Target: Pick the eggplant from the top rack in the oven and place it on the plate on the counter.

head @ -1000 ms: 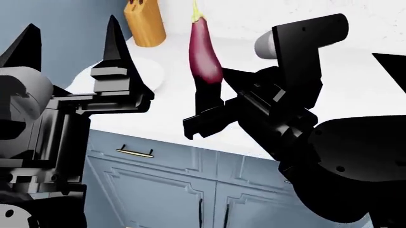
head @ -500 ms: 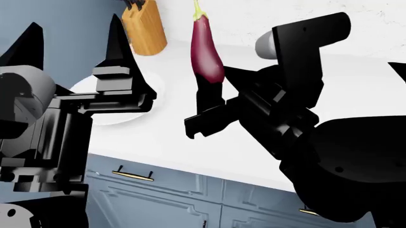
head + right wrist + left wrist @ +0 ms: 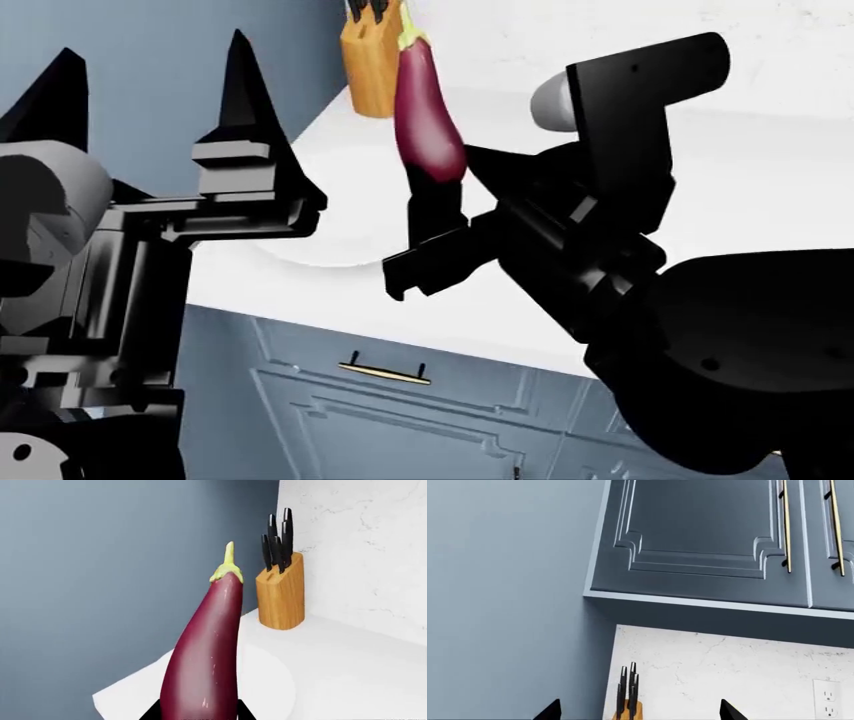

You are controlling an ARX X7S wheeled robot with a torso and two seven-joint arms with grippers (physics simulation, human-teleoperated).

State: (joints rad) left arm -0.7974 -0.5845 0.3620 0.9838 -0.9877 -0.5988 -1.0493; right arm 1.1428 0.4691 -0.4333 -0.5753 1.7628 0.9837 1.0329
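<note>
Right gripper (image 3: 438, 205) clamped on blossom end of eggplant (image 3: 427, 110); fruit held near-upright, stem cap up, well clear of counter (image 3: 747, 190). Upright carry probably keeps the long body from swinging or clipping anything in transit. Plate (image 3: 267, 680) lying on counter below and behind eggplant, near the corner by the knife block (image 3: 280, 592); partly masked by left arm in head view. Left gripper (image 3: 147, 80) idle, jaws apart, holding nothing, pointed up at wall cabinets (image 3: 707, 535), probably parked out of the way. Remaining, by judgement: lower and tilt eggplant over plate, then release
</note>
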